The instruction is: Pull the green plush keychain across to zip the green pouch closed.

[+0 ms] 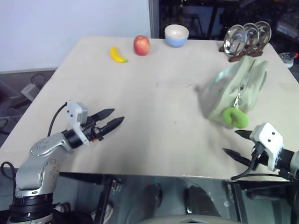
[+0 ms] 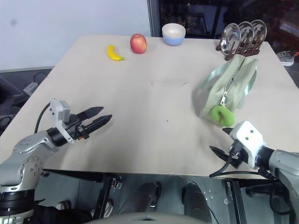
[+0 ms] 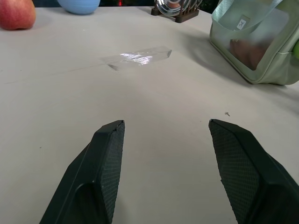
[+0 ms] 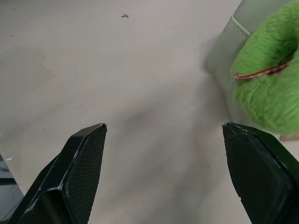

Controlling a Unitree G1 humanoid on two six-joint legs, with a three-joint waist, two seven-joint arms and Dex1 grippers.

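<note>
The green pouch [image 1: 236, 91] stands on the right side of the table, its zip running along the top with a short metal chain hanging at its near end. The green plush keychain [image 1: 235, 117] dangles from that chain against the pouch's near end; the right wrist view shows the plush [image 4: 271, 84] close ahead. My right gripper [image 1: 236, 143] is open just short of the plush, near the table's front edge, holding nothing. My left gripper [image 1: 113, 117] is open over the table's left side, far from the pouch, and empty.
At the far edge lie a banana [image 1: 117, 54], an apple [image 1: 141, 45] and a blue-and-white bowl [image 1: 176, 35]. A rack of metal plates [image 1: 246, 39] stands just behind the pouch. A clear strip [image 3: 138, 58] lies mid-table.
</note>
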